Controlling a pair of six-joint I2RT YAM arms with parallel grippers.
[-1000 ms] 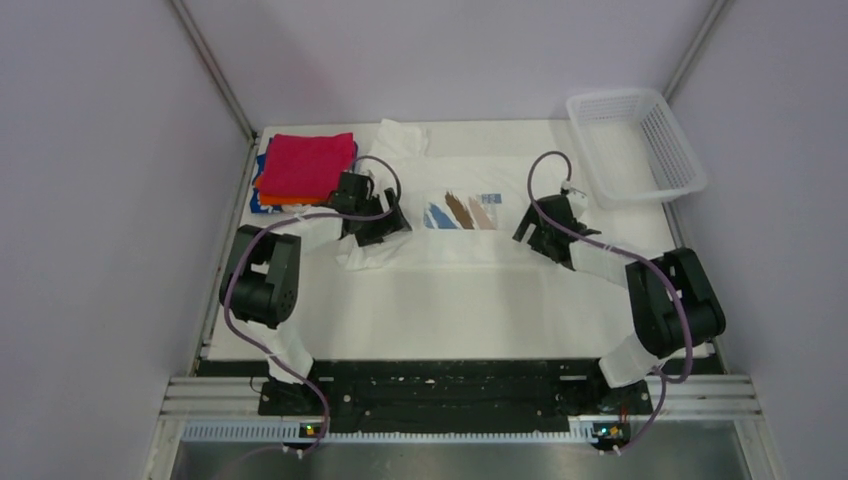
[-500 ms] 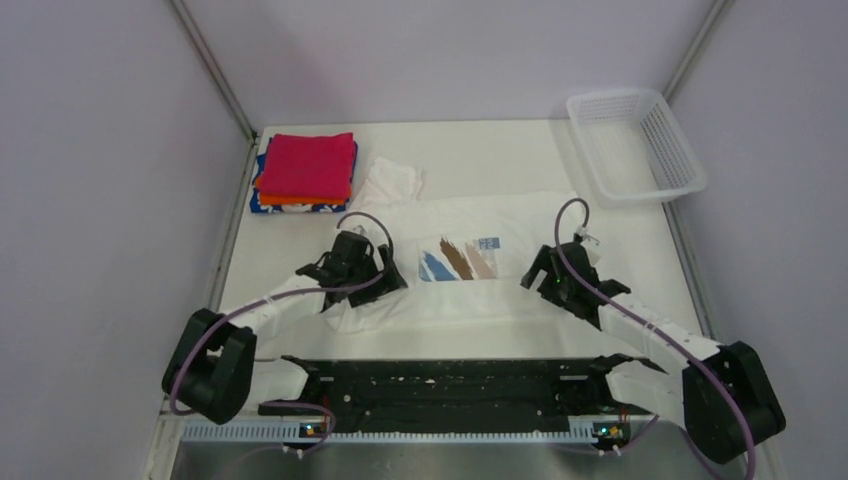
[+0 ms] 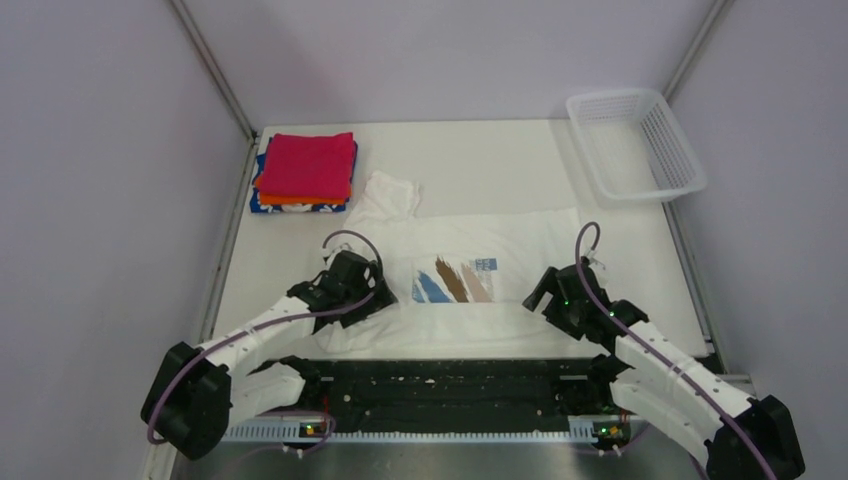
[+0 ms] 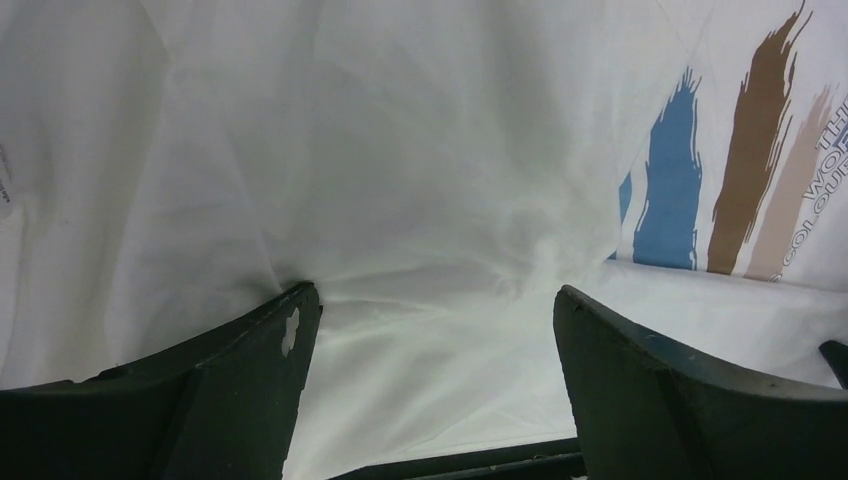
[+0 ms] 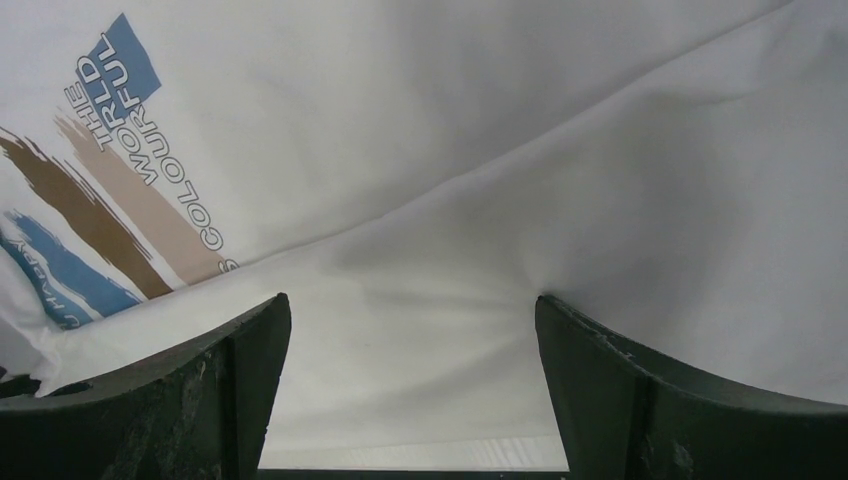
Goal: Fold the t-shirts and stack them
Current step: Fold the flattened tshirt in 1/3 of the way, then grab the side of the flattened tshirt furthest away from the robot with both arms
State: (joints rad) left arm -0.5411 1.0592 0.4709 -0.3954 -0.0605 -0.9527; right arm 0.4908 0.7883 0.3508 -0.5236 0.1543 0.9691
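Left gripper [image 4: 430, 300] and right gripper [image 5: 412, 300] both spread wide, fingertips down on white shirt [image 3: 520, 240] - cloth puckers there; folded stack [image 3: 305, 168] far-left.

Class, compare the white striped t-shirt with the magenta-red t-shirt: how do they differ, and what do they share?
Look: the white t-shirt bears blue and brown stripes; the magenta-red t-shirt is plain.
Pose: the white t-shirt lies spread and rumpled; the magenta-red t-shirt is folded square.
Place: the white one lies on the table; the magenta-red one tops a stack at the far left.
Both are cloth shirts.
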